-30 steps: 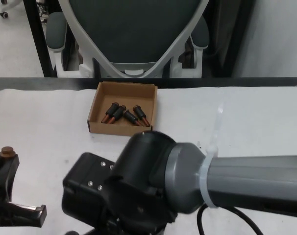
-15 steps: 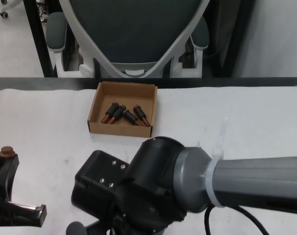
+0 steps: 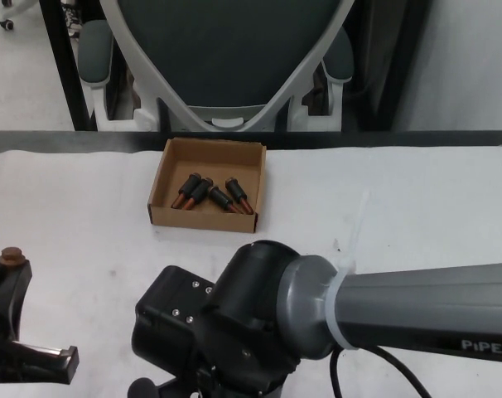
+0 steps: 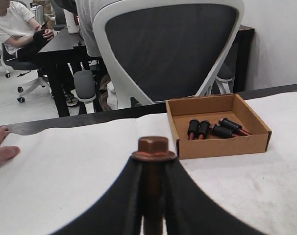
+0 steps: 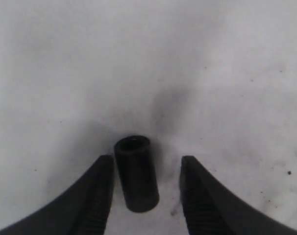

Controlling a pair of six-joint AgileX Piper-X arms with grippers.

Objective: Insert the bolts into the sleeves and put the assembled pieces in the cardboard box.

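Right wrist view: right gripper (image 5: pixel 146 165) spread wide, straddling the black sleeve (image 5: pixel 136 174) on the white bench (image 5: pixel 60 68). Up high, the right arm (image 3: pixel 259 323) has slid lower and rightward. Left gripper (image 4: pixel 153 165) stays clamped on the bolt (image 4: pixel 153 146), cardboard box (image 4: pixel 222 145) beyond.

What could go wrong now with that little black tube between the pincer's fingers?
1. The short black cylindrical sleeve lies askew between the open right pincer's fingers, closer to one; closing may roll it away instead of clamping it.
2. The left pincer holds the copper hex-headed bolt by its thin shank; it might slip or tilt when pushed into the sleeve.
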